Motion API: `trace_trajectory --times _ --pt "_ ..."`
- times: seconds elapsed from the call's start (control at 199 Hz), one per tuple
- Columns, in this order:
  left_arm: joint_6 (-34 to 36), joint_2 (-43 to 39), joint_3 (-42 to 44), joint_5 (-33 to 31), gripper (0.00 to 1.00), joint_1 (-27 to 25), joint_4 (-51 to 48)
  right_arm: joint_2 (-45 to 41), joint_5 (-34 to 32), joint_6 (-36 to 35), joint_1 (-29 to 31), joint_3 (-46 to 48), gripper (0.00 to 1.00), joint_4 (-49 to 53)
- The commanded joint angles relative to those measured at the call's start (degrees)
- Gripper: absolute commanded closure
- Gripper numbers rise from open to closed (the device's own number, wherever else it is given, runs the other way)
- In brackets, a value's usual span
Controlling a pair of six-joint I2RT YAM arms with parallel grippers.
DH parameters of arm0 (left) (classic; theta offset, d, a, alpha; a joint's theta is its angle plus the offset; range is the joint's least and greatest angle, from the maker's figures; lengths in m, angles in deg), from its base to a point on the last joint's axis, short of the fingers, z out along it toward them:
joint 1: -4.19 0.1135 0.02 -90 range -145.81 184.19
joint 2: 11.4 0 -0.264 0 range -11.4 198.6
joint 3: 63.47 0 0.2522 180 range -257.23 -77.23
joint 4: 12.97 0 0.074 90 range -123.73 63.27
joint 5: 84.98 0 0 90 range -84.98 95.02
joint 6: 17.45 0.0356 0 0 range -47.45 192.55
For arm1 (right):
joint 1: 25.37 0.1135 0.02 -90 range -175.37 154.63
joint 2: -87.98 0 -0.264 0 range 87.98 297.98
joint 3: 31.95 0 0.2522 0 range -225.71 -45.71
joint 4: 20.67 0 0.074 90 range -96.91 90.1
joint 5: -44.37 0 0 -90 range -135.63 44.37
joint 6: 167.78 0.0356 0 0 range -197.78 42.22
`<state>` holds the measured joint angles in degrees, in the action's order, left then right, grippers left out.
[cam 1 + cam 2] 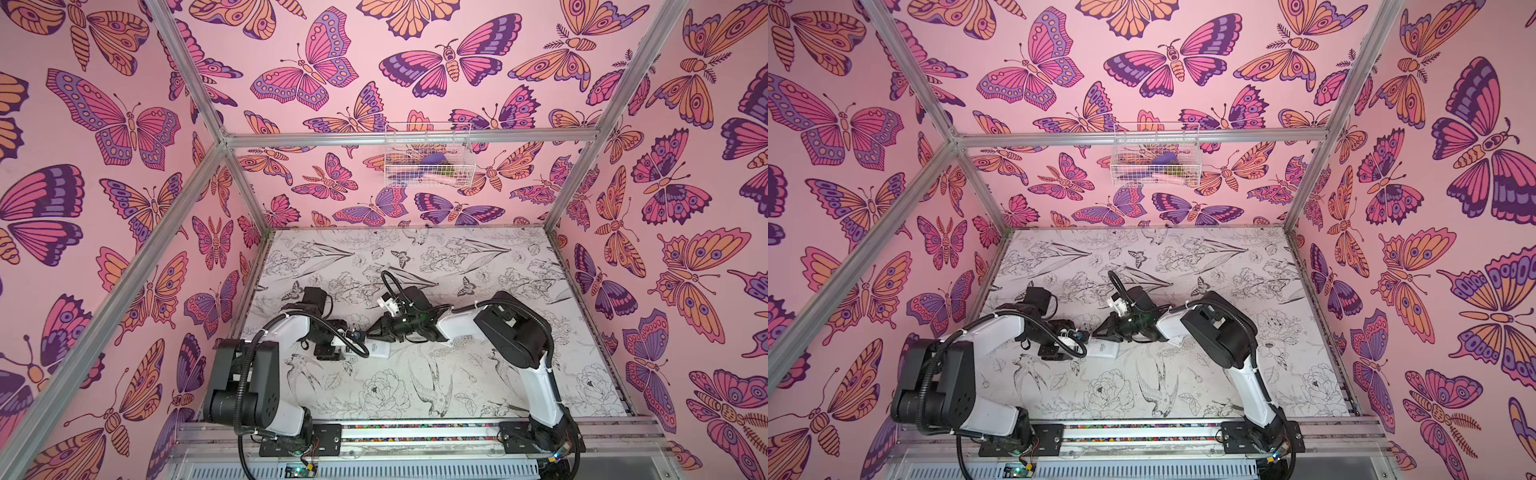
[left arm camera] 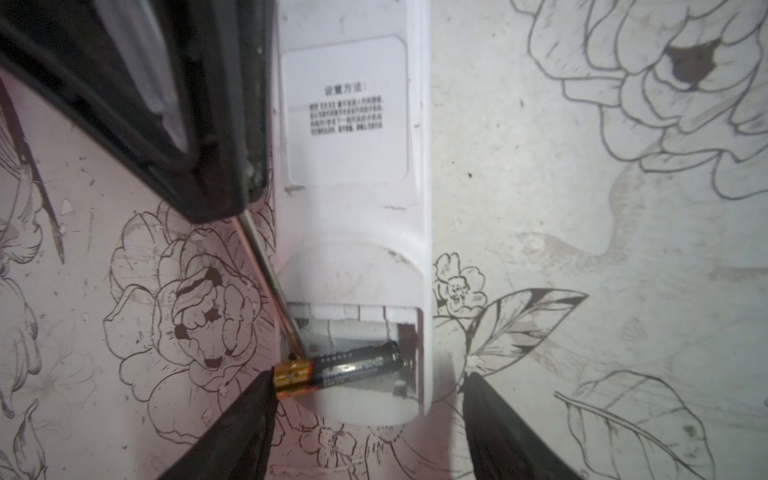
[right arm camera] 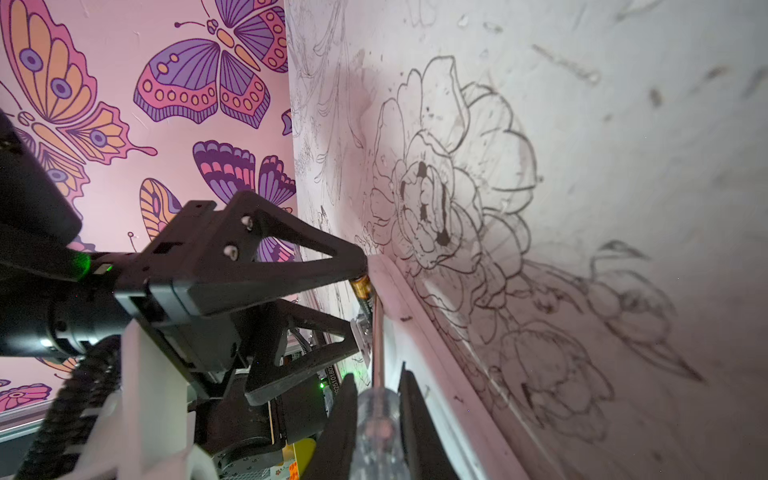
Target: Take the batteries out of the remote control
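Observation:
The white remote control (image 2: 349,124) lies back up on the table, and part of it shows in both top views (image 1: 380,350) (image 1: 1106,350). Its compartment at the left end is uncovered. One black battery with a gold end (image 2: 353,365) lies tilted in it, the gold end (image 3: 360,286) sticking out over the remote's edge. My left gripper (image 2: 370,376) is open and straddles that end; one fingertip (image 2: 266,386) touches the gold end and the other stands apart. My right gripper (image 3: 376,376) is shut on the screwdriver's clear handle (image 3: 376,419). The shaft (image 2: 270,282) reaches to the gold end.
A white wire basket (image 1: 428,156) with small items hangs on the back wall. Butterfly-papered walls close in the table on three sides, and an aluminium rail (image 1: 415,432) runs along the front. Both arms meet left of the table's middle.

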<state>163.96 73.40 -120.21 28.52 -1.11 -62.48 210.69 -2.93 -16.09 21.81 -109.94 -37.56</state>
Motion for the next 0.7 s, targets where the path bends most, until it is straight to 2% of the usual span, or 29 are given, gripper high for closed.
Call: trace_trajectory --times 0.0,0.121,0.352,0.699 --pt "0.5 -1.2 -0.9 0.7 0.26 -0.4 -4.5 1.2 0.4 0.0 0.0 0.1 1.0 -1.5" --pt "0.5 -0.8 -1.0 0.4 0.25 -0.5 -4.7 1.4 1.4 -0.6 0.4 -0.6 1.0 -2.1" --pt "-0.2 0.7 -2.3 -0.2 0.35 -0.9 -4.9 1.0 2.8 -1.1 0.6 -0.7 1.0 -2.1" --pt "-0.4 1.1 -2.8 0.2 0.38 -1.5 -5.0 0.2 4.0 -1.4 1.0 0.1 1.0 -3.8"
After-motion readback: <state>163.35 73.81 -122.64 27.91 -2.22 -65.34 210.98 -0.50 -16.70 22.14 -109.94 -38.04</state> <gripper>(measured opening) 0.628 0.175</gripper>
